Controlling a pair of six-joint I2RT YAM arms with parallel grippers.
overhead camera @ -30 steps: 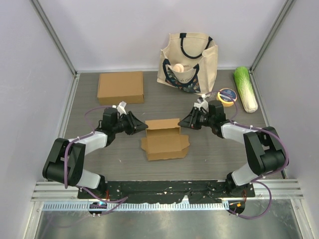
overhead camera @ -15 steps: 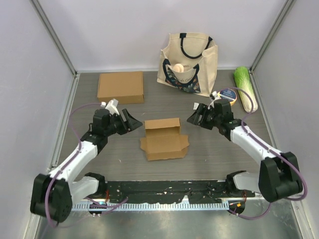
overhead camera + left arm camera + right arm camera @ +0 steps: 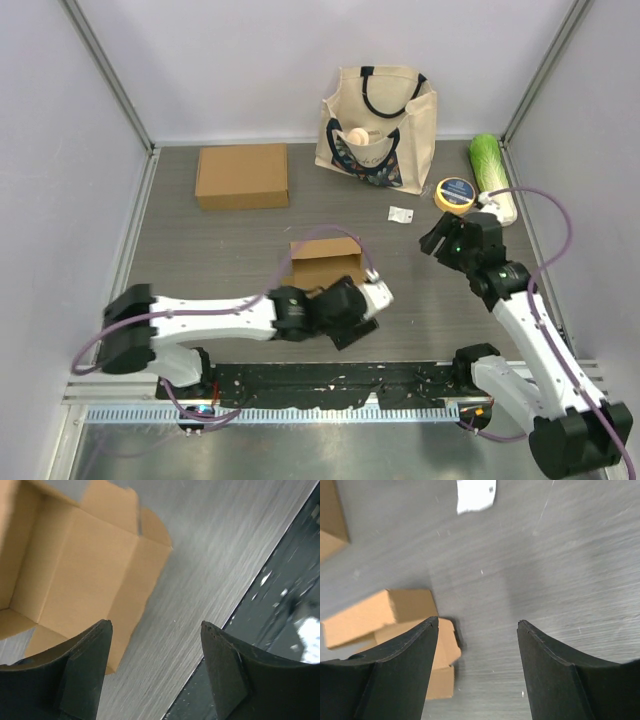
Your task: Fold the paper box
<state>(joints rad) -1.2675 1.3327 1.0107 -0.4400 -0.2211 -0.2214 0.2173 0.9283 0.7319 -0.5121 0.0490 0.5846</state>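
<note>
Left gripper [image 3: 156, 627] jaws spread, empty, arm stretched low along grey table's [image 3: 200, 250] near edge by brown cardboard box [image 3: 325, 262]; right gripper [image 3: 477, 622] spread, empty, near right edge.

High overview; two close downward wrist views; box [image 3: 325, 264] in all

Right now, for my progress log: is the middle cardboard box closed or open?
Open. The box has its lid standing up at the back; the left wrist view shows its bare inside, flaps spread.
</note>
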